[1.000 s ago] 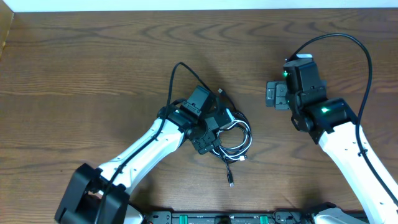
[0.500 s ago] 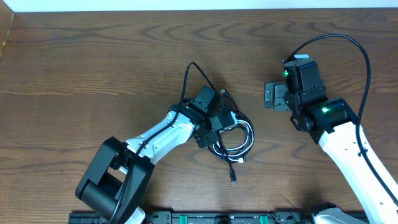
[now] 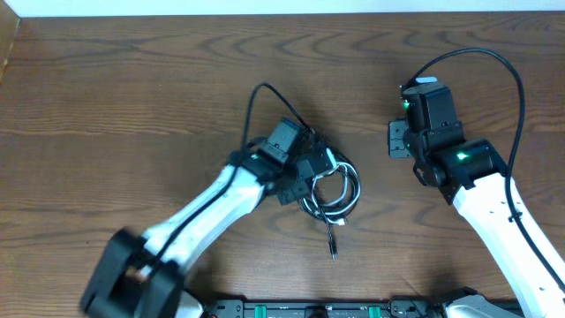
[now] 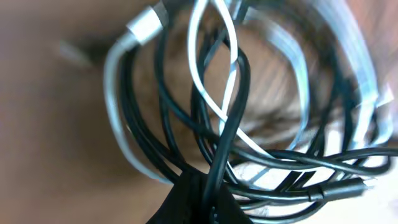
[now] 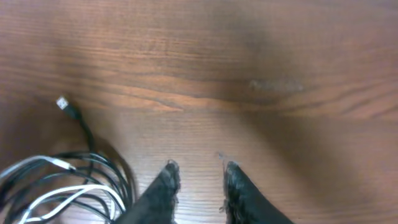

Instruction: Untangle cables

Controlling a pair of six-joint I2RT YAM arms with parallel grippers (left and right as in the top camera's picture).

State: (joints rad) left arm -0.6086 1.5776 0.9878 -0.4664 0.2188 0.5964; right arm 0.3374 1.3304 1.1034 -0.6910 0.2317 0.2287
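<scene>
So the big change in the last second: the left gripper (image 3: 311, 168) has clamped down on the cables (image 3: 334, 190), where a moment ago its jaws were wide and just hovering over the bundle. In the left wrist view you can see the dark fingertip (image 4: 193, 202) at the bottom with black strands pinched right into it, and the rest of the black and whitish loops fanning out above, a silver plug (image 4: 144, 23) sticking out at the top. The whole coil looks like it has shifted a bit too; the loose plug end (image 3: 333, 253) trails toward the near edge of the wooden table (image 3: 106, 97). Meanwhile the right gripper (image 5: 198, 174) has narrowed a lot from fully spread, jaws now only a small gap apart with nothing between them, parked over bare wood well off to the side of the bundle. Its camera catches the coil at the lower left and another plug (image 5: 63, 103) lying out on its own. My read is that the left has its anchor grip now, and the right needs to come in and grab a different strand, or that free plug, to start pulling things apart. Still one knotted pile so far.
</scene>
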